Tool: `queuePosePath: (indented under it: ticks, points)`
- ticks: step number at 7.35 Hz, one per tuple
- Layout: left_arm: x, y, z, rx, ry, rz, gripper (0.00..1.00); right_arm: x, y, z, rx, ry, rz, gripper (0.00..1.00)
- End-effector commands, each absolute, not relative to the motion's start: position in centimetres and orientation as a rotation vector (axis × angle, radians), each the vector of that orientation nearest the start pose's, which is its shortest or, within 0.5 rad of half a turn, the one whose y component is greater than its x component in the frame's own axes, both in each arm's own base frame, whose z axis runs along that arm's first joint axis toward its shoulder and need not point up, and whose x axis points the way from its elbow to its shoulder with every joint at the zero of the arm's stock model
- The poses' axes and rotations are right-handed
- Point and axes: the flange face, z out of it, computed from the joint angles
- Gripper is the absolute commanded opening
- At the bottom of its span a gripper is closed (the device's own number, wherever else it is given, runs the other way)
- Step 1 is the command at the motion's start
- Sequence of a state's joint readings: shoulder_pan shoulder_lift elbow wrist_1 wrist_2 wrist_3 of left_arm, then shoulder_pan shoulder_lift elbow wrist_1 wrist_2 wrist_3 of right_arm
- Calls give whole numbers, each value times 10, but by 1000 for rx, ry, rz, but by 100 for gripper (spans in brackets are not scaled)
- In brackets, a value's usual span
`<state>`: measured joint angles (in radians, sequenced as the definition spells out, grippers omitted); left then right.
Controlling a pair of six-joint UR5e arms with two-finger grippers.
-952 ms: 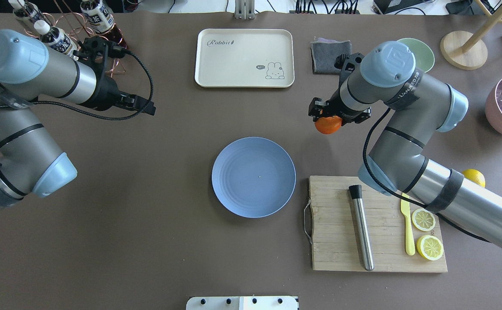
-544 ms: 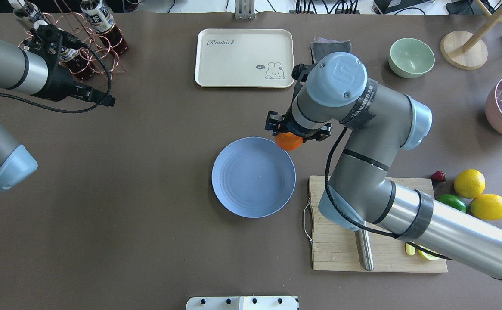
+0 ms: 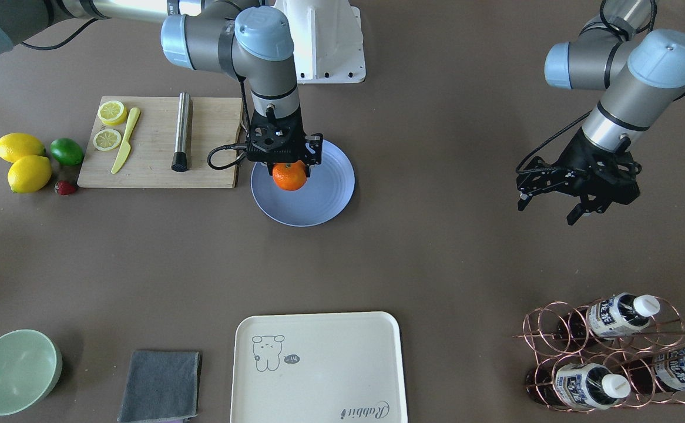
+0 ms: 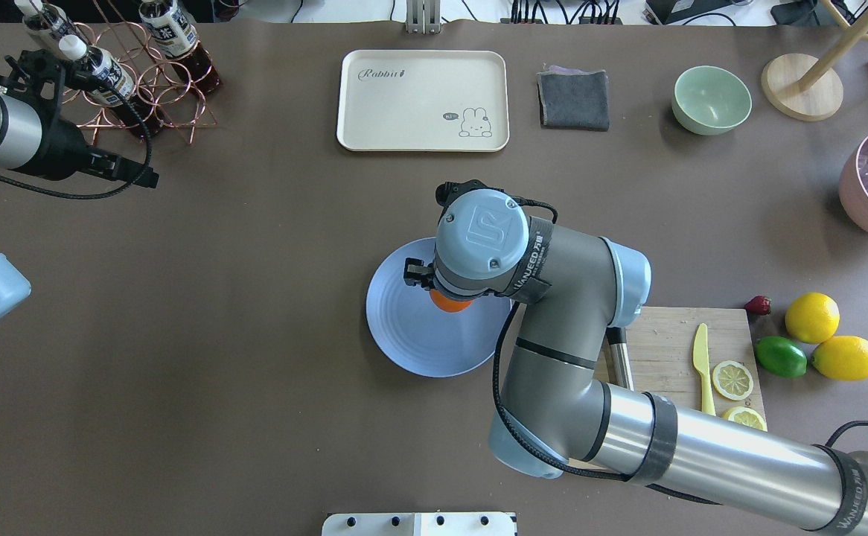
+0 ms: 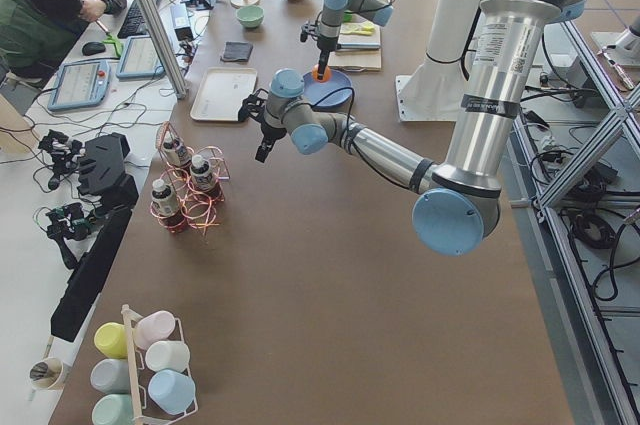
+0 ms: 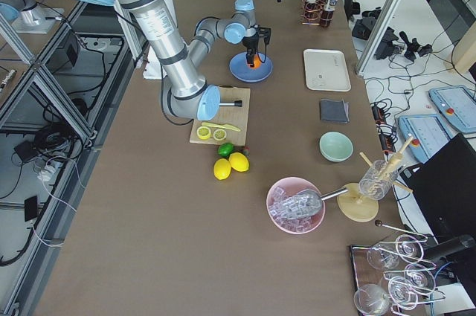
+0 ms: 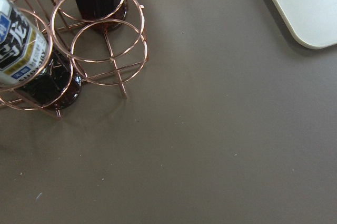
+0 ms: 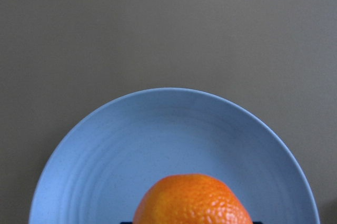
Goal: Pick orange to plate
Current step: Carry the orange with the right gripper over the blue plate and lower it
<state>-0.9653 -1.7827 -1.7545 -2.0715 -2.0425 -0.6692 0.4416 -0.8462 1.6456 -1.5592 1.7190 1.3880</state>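
Note:
The orange (image 3: pixel 289 175) hangs in my right gripper (image 3: pixel 284 162), which is shut on it from above. It is over the blue-grey plate (image 3: pixel 328 197), on the plate's half nearer the cutting board; contact with the plate cannot be told. From overhead the wrist hides most of the orange (image 4: pixel 449 302) above the plate (image 4: pixel 404 335). The right wrist view shows the orange (image 8: pixel 192 200) at the bottom with the plate (image 8: pixel 158 139) beneath. My left gripper (image 3: pixel 548 211) hovers open and empty, far off near the bottle rack.
A cutting board (image 3: pixel 154 158) with lemon slices, a yellow knife and a steel rod lies beside the plate. Two lemons, a lime (image 3: pixel 66 151) and a strawberry sit past it. A cream tray (image 3: pixel 319 364), grey cloth (image 3: pixel 160 385), green bowl (image 3: pixel 13 370) and copper bottle rack (image 3: pixel 607 352) line the far side.
My right arm carried the orange leftward and toward the robot, from beyond the cutting board to over the plate. My left arm drew back to the left, toward the bottle rack.

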Motion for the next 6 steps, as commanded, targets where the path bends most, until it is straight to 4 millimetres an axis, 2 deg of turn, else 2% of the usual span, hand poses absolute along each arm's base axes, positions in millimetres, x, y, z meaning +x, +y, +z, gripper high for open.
queuePosePath:
  ticks: [1,4,5,6]
  points:
    - [257,-533,413,435,864,145,98,-604,-403,185,117,-800,173,0]
    - [257,-534,415,438,858,158,98,-620,-398,208,101,-755,160,0]
    - [258,-534,416,436,856,157,98,-621,-398,205,101,-762,163,12]
    - [258,-536,417,436,855,159,98,-622,-399,204,101,-764,166,99]
